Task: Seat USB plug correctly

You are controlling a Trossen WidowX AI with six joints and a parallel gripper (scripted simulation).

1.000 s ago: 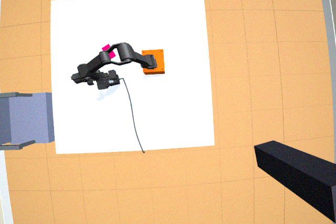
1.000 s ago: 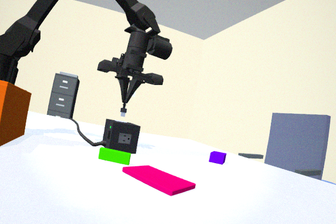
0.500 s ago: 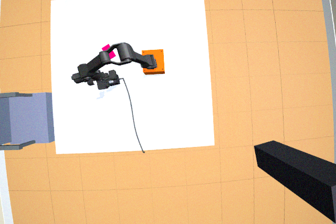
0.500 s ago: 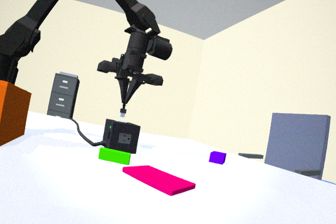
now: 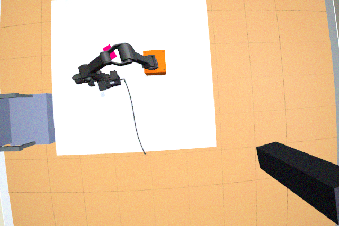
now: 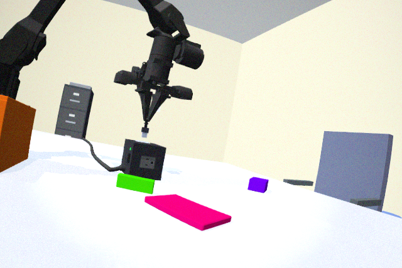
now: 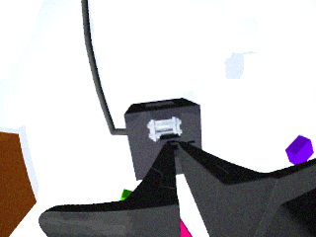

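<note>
The black power cube (image 6: 144,161) stands on the white table (image 6: 65,226), its cable (image 5: 132,114) (image 6: 97,159) trailing away. My gripper (image 6: 145,126) (image 7: 174,148) points straight down and is shut on the small USB plug (image 6: 144,133) (image 7: 164,129). The plug hangs just above the cube's top face, clear of the socket, with a small gap below it. In the top view the arm (image 5: 109,62) hides the cube and the plug.
A green block (image 6: 135,183) lies against the cube's front. A flat pink slab (image 6: 188,210) lies nearer the camera and a purple block (image 6: 257,184) to the right. The arm's orange base (image 5: 155,62) (image 6: 12,132) stands at the left. A grey-blue chair stands beside the table.
</note>
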